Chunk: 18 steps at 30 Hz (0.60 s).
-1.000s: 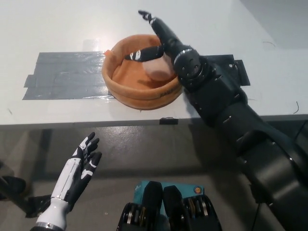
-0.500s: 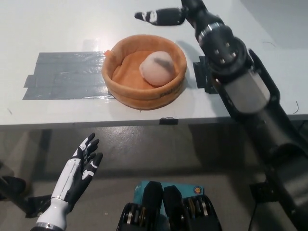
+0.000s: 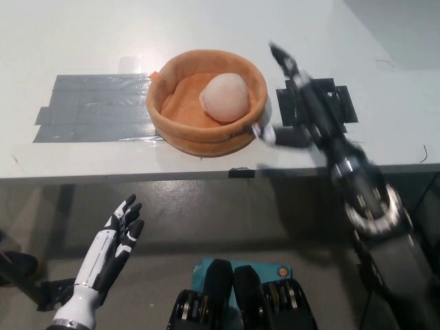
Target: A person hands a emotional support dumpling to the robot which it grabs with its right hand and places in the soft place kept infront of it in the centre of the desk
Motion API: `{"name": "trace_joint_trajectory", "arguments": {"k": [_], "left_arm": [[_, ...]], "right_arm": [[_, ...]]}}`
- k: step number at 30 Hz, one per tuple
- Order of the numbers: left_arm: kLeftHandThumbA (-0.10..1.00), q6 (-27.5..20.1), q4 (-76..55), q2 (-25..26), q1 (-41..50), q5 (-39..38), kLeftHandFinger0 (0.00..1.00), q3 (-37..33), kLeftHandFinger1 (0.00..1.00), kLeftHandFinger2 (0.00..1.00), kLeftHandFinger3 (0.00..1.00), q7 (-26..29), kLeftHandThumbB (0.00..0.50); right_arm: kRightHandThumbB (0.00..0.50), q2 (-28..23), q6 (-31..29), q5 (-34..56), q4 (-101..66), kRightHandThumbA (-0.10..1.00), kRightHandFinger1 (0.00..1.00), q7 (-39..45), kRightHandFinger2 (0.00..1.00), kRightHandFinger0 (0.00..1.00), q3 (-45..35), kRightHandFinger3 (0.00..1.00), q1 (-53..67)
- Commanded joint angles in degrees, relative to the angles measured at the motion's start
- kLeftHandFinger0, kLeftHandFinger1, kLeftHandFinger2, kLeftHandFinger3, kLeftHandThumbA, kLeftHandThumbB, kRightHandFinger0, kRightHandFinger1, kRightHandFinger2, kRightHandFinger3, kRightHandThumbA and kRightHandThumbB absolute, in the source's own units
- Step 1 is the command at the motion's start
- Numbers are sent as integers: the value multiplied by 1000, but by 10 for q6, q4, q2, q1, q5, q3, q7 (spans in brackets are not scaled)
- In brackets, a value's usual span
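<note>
From the head camera, the emotional support dumpling [image 3: 224, 97] is a pale, whitish-pink rounded lump with a soft, slightly pointed top and a smooth matte skin. It sits inside the soft place [image 3: 168, 126], a round orange cushioned bowl with a thick padded rim, and lies toward the right half of the hollow, resting on the orange floor near the inner wall. Nothing holds or touches the dumpling. The orange bowl stands on the white desk [image 3: 82, 34], close to the near edge, and its left side overlaps a broad patch of grey tape [image 3: 89, 117] stuck flat on the desk top. A smaller patch of black tape [image 3: 337, 103] lies just to the right of the bowl. The black right hand [image 3: 295, 86] is above that black patch, beside the bowl's right rim and apart from the dumpling; it is blurred, its fingers spread with one reaching up and away over the desk and another pointing left toward the bowl's outer wall, and it holds nothing. Its forearm runs down to the lower right. The white left hand [image 3: 113, 237] rests below the desk edge at lower left, palm facing inward, fingers loosely apart and empty.
</note>
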Motion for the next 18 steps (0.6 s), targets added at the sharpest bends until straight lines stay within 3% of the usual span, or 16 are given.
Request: {"name": "trace_joint_trajectory", "arguments": {"k": [1, 6, 10, 11, 12, 13, 18], "left_arm": [[884, -29, -2, -3, 7, 4, 1000, 6, 1000, 1000, 1000, 12, 94], [884, -29, 4, -1, 5, 1, 1000, 8, 1000, 1000, 1000, 11, 84], [866, -31, 6, 0, 10, -1, 1000, 9, 1000, 1000, 1000, 9, 69], [858, -32, 4, 0, 12, -1, 1000, 7, 1000, 1000, 1000, 8, 80], [855, -32, 4, -1, 14, -2, 1000, 6, 1000, 1000, 1000, 7, 81], [852, -33, 4, -1, 15, -2, 1000, 5, 1000, 1000, 1000, 6, 82], [837, -31, -2, 1, 18, -5, 1000, 9, 1000, 1000, 1000, 6, 75]], "right_arm": [[383, -46, -70, 36, -425, 943, 1000, 2, 1000, 1000, -56, 1000, 212], [362, -25, -122, 21, -357, 955, 1000, -23, 1000, 1000, -62, 1000, 253], [325, -10, -137, 22, -271, 822, 1000, -28, 1000, 1000, -69, 1000, 281], [224, -7, -147, 23, -233, 632, 1000, -28, 1000, 1000, -70, 1000, 286], [259, -3, -159, 33, -187, 771, 1000, -24, 1000, 1000, -73, 1000, 290], [252, 1, -172, 46, -144, 814, 1000, -18, 1000, 1000, -77, 1000, 292], [266, 8, -197, 11, -31, 872, 1000, -28, 1000, 1000, -79, 1000, 275]]}}
